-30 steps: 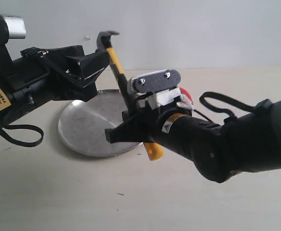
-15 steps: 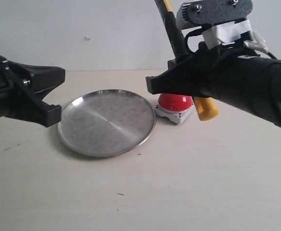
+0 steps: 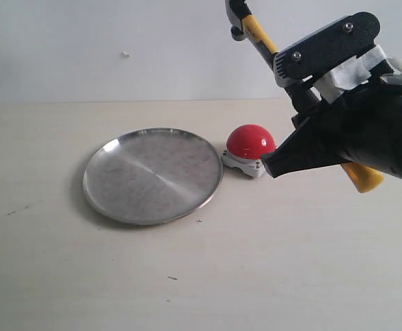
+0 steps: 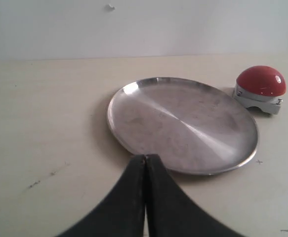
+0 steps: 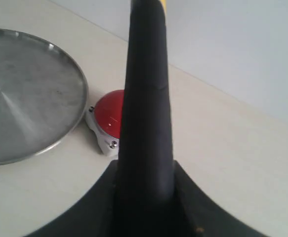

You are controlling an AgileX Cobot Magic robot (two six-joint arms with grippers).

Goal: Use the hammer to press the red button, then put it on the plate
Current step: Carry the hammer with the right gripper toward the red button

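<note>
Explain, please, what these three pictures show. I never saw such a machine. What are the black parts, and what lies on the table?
This is a robot with two arms; each ends in jaws that grasp things. The wide picture comes from a camera off the arms. The other two come from cameras on the left and right wrists, so the black shapes near the lens are the jaws themselves. On the pale table lie a round silver plate and, beside it, a red button on a grey base. The right jaws are closed on the black handle of a hammer, held in the air, head up. The left jaws are shut and empty.
</note>
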